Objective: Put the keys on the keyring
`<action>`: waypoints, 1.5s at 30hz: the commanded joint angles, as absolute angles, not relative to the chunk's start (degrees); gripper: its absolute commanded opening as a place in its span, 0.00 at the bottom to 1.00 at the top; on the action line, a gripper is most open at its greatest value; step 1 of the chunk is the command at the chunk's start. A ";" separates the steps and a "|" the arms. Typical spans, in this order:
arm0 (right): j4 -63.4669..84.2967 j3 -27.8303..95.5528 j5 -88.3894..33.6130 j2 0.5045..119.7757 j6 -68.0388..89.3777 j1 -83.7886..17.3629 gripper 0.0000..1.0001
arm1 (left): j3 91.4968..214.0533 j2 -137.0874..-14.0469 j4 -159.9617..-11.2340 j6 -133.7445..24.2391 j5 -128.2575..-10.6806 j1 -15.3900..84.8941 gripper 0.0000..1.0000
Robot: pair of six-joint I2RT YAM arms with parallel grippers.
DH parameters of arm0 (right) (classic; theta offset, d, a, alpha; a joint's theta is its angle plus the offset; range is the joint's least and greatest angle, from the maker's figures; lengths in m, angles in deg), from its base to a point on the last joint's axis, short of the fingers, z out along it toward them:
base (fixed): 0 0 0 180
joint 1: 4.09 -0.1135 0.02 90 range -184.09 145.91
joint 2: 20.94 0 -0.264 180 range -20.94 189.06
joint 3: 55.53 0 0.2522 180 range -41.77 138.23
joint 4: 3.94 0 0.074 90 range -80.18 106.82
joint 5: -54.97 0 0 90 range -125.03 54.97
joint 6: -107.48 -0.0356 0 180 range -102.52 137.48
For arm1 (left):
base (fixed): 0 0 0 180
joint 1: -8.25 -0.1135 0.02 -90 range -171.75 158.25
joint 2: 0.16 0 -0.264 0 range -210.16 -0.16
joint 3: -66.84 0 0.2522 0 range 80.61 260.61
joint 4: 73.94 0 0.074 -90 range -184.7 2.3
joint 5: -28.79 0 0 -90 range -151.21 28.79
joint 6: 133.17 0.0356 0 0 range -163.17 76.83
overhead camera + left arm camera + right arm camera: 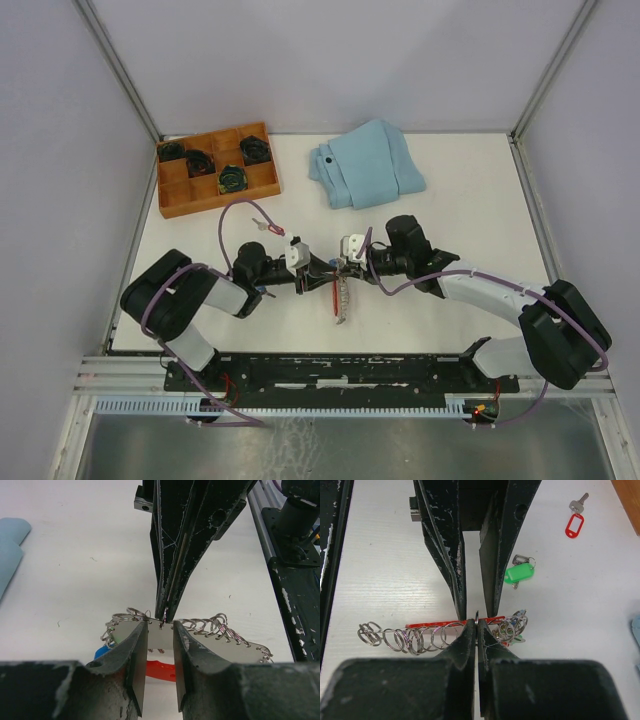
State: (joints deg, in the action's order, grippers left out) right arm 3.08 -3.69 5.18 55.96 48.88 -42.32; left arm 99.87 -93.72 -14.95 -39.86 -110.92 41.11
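Right claw (476, 626): you had it closed, pinching a loop of the keyring (415, 637).
Left claw (160, 630): your jaws stood apart, astride that loop.
Keyring: sat at mid-frame, between both claws.
Keys: green-tagged key (519, 574) just above the keyring; red-tagged key (575, 524) at upper right.

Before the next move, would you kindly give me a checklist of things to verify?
1. Right hand shut on one loop of the red plastic keyring strip with silvery metal loops: ok.
2. Left hand open, facing that loop: ok.
3. Key between left hand's fingers: not ok, none there.
4. Green-tagged silver key threaded on: not ok, lies loose on the white table.
5. Red-tagged silver key threaded on: not ok, also loose.
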 commanded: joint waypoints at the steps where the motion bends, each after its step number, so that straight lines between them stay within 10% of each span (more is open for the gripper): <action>1: 0.94 -2.38 8.22 55.35 49.60 -42.28 0.01 | 101.62 -94.94 -10.97 -36.58 -112.60 40.89 0.33; 13: 3.50 -1.87 9.88 55.29 50.54 -42.29 0.02 | 101.33 -94.31 -11.06 -35.79 -112.98 40.90 0.03; 25: 9.48 -1.77 5.09 51.48 51.26 -42.24 0.30 | 103.09 -81.80 -36.94 -25.93 -107.76 41.03 0.03; 45: 0.62 -2.27 2.59 53.34 49.83 -43.46 0.33 | 114.04 -73.38 -68.42 -21.88 -98.03 45.58 0.03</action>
